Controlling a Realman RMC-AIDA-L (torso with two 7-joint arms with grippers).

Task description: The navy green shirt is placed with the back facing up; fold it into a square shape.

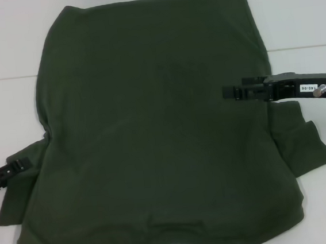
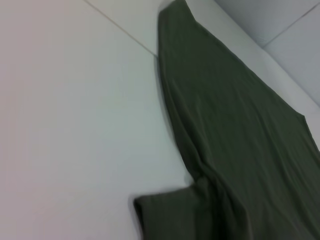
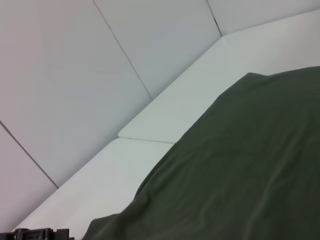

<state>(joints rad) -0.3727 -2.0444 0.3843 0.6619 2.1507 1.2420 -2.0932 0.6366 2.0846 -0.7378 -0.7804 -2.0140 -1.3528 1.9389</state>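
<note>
Both sleeves are being addressed: the navy green shirt (image 1: 152, 134) lies back-up on the tabletop (image 1: 6, 50), left hand (image 1: 18, 165) (grip state cannot be told) and right hand (image 1: 232, 91) (open) positioned for inward folds.

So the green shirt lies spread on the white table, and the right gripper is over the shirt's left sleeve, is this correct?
Not quite. In the head view the right gripper is over the shirt's right edge, above the right sleeve. The left gripper is at the left sleeve. The table is white.
</note>
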